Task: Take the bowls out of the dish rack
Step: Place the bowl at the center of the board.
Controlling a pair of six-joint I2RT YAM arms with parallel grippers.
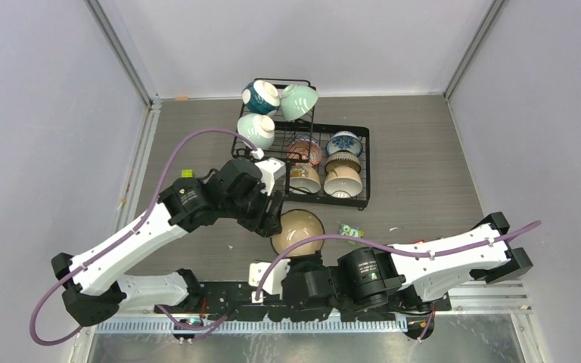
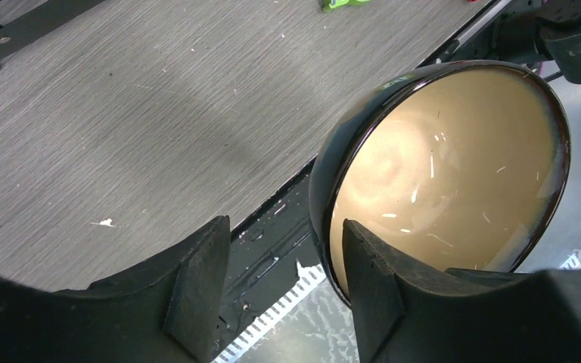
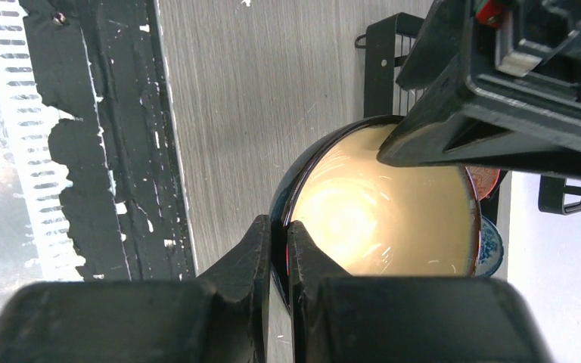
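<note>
A dark brown bowl with a cream inside (image 1: 297,231) is held above the table's near edge, in front of the black wire dish rack (image 1: 364,162). My right gripper (image 1: 301,263) is shut on the bowl's near rim (image 3: 378,212), one finger inside and one outside (image 3: 280,227). My left gripper (image 1: 273,222) is open at the left rim (image 2: 446,166): one finger lies inside the bowl, the other stands well off its outer wall (image 2: 284,234). The rack holds a dark teal bowl (image 1: 261,96), two mint bowls (image 1: 299,100), a reddish one (image 1: 305,150), a blue-patterned one (image 1: 345,143) and cream ones (image 1: 343,181).
A small green toy block (image 1: 351,230) lies on the table right of the held bowl, also in the left wrist view (image 2: 344,4). Another small block (image 1: 187,173) sits by the left arm. The arms' black base rail (image 1: 219,299) runs just under the bowl.
</note>
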